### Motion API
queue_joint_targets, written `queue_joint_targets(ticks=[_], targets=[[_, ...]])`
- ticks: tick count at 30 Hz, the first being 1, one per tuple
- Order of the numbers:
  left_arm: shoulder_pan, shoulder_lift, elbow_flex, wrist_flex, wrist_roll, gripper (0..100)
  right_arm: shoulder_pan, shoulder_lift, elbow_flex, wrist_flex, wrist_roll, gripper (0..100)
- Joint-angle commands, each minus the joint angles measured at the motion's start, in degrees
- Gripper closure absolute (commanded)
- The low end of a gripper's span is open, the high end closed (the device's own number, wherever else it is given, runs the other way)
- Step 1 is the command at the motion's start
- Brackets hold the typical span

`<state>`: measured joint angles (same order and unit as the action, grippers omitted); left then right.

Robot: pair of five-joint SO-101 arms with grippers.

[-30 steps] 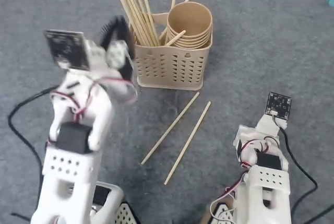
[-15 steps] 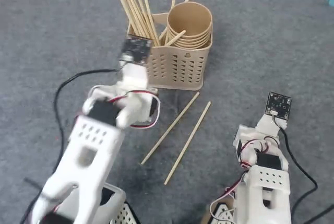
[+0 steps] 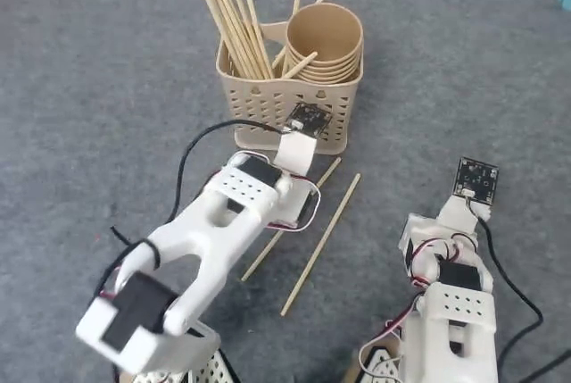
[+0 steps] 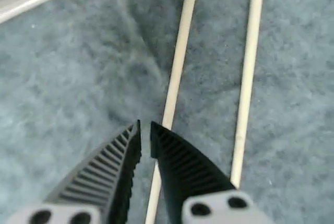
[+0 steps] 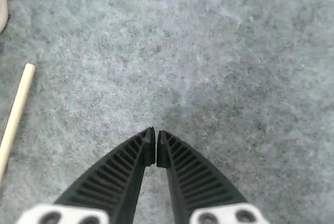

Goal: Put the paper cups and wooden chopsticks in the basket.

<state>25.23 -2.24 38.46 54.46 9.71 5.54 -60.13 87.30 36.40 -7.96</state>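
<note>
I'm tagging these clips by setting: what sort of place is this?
Likely a robotics test bench, not a kitchen: a left arm and right arm side by side with bare wiring, a grey felt-like mat, and a basket of paper cups and chopsticks as practice props.

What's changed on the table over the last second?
The left arm swung from beside the basket across and down to the mat in front of it. Its gripper now hangs over one loose chopstick, beside the other chopstick, holding nothing. The right arm, the basket, the cups and both chopsticks stayed put.
</note>
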Motion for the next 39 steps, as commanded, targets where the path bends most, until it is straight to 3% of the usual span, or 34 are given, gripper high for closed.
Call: queue_joint_targets(ticks=[1,5,15,27,30,33,39], targets=[[0.44,0.79,-1.89,-1.76,-0.70,86,-0.31,-0.92,-0.44,-1.19,0.62,96.2],[0.79,1.49,-1.80,-1.67,-0.70,78,-0.31,-1.01,-0.44,-1.19,0.62,96.2],[-1.32,5.63,-4.70,-1.23,-0.18,86,-0.31,-1.19,-0.44,-0.84,0.62,96.4],[-1.32,19.96,-19.21,11.78,-0.26,87,-0.22,-1.19,-0.44,-0.75,0.62,96.5],[-1.05,20.04,-18.86,12.75,-0.53,90,-0.13,-1.19,-0.44,-0.75,0.62,96.5],[-0.97,18.64,-17.36,12.31,-0.70,100,-0.13,-1.19,-0.44,-0.75,0.62,96.5],[1.58,11.69,-9.27,9.05,-3.96,99,-0.13,-1.19,-0.44,-0.92,0.62,96.5]])
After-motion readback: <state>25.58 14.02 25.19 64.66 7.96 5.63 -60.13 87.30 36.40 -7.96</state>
